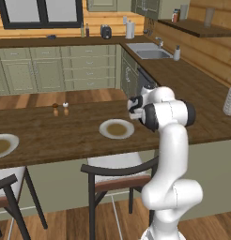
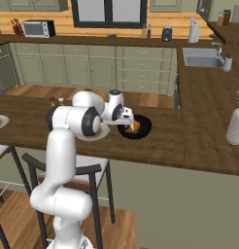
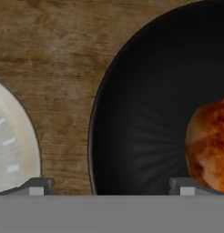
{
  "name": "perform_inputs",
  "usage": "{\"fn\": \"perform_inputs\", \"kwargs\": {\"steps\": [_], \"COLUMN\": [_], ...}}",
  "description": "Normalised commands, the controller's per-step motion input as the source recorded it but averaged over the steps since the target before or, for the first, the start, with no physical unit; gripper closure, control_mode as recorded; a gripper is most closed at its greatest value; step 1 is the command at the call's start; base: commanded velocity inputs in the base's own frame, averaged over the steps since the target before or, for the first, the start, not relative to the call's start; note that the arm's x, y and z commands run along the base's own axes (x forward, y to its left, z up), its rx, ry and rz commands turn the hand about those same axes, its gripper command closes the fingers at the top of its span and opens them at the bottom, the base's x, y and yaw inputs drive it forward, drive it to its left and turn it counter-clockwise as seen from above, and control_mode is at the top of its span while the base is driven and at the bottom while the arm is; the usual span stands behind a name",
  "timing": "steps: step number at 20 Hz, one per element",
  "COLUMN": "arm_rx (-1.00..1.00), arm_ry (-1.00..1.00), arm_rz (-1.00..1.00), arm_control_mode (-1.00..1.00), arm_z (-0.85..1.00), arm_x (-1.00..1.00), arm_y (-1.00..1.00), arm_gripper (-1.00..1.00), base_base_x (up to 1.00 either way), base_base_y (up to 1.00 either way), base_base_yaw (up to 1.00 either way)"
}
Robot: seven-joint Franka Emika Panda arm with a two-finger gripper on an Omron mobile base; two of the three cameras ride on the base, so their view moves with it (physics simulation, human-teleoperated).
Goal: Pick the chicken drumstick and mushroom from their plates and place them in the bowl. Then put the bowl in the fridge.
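The chicken drumstick point(image 3: 209, 145) already lies in the black bowl point(image 3: 132, 136), jaws apart above; mushroom and fridge steps remain.

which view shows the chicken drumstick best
The hand view: the chicken drumstick is large and glossy inside the bowl, though cut by the frame edge. The right base view gives an orange speck beside the gripper.
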Motion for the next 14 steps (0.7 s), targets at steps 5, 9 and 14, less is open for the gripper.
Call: {"fn": "perform_inputs", "kwargs": {"steps": [5,9,14], "arm_rx": [0.00,0.00,0.00], "arm_ry": [0.00,0.00,0.00], "arm_rz": [0.00,0.02,0.01], "arm_control_mode": [-1.00,-1.00,-1.00], "arm_z": [-0.20,-0.21,-0.03], "arm_x": [0.02,0.01,0.00], "arm_y": [0.00,0.00,0.00], "arm_gripper": [-1.00,1.00,1.00], "base_base_x": [0.00,0.00,0.00], "base_base_y": [0.00,0.00,0.00], "base_base_yaw": [0.00,0.00,0.00]}}
